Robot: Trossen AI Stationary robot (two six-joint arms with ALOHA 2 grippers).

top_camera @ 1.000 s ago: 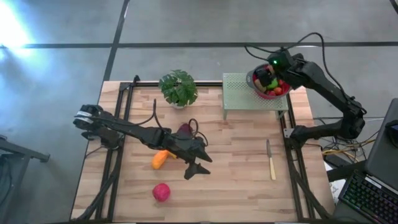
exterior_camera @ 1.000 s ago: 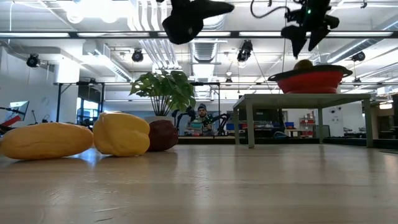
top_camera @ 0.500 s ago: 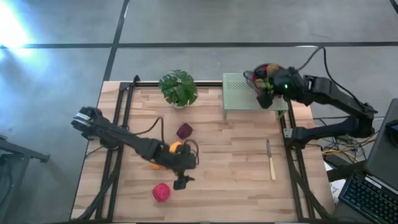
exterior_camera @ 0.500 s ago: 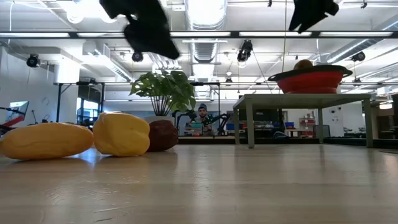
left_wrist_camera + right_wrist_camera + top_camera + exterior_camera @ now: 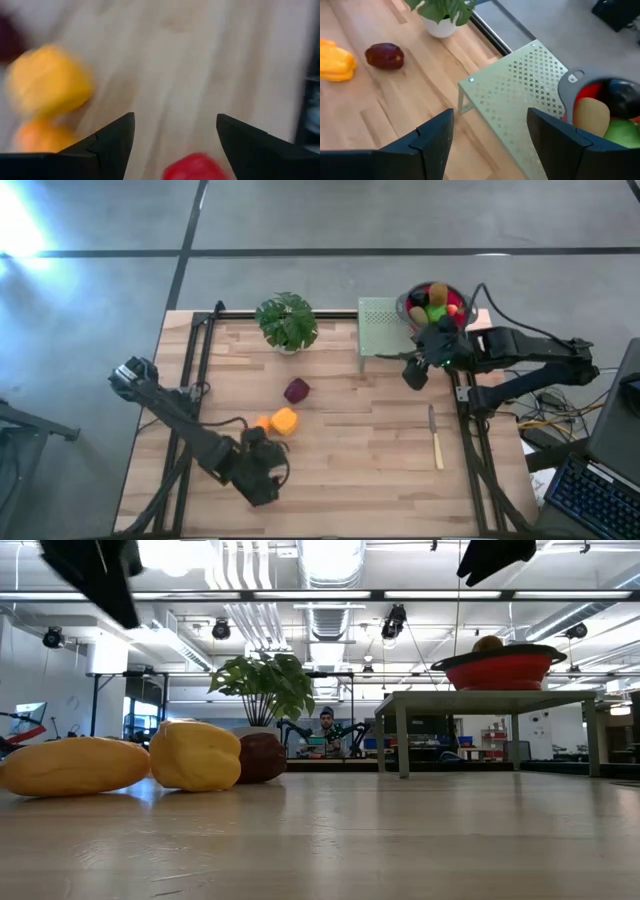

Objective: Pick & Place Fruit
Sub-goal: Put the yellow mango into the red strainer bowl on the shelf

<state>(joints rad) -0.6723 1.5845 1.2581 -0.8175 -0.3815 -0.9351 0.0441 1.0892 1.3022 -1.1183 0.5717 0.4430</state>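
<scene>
My left gripper is well above the near left part of the table, its fingers spread apart with nothing between them; a red fruit lies on the wood below the gap, though the wrist view is blurred, and no finger touches it. A little farther in, the yellow fruit sits touching an orange fruit on its left, and the maroon fruit lies just beyond them, near the potted plant at the far edge. To the right of the plant stands the pale green perforated stand, and on its far right corner sits the bowl, holding green, red, brown and dark fruit. My right gripper hangs beside the stand's near right corner, above the table, fingers parted and holding nothing. A knife lies alone on the right side of the table. In the low view a person shows in the room beyond.
</scene>
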